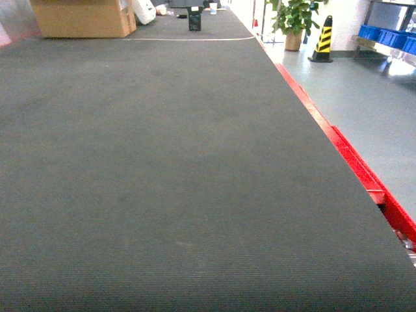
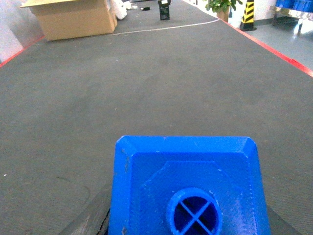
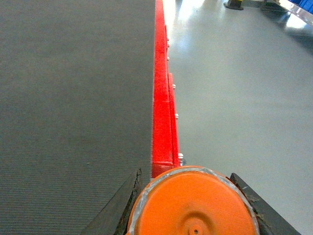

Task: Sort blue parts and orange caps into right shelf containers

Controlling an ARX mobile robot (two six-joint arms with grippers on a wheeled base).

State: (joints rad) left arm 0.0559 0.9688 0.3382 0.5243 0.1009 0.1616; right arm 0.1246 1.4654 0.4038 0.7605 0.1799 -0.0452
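In the left wrist view a bright blue part (image 2: 188,186) with a round crossed hole on top fills the lower frame. My left gripper (image 2: 188,211) is shut on it, and dark fingers show at its left and right sides. In the right wrist view my right gripper (image 3: 186,174) is shut on an orange cap (image 3: 193,208), with dark fingers (image 3: 120,205) on both sides, above the table's red edge (image 3: 161,98). Blue shelf containers (image 1: 389,37) sit on a metal shelf (image 1: 377,47) far right. Neither gripper shows in the head view.
A dark ribbed mat (image 1: 162,162) covers the long red-framed table (image 1: 351,159). A cardboard box (image 1: 83,17) and a small black object (image 1: 194,21) stand at its far end. On the grey floor (image 1: 364,104) to the right are a potted plant (image 1: 294,19) and a yellow-black cone (image 1: 322,40).
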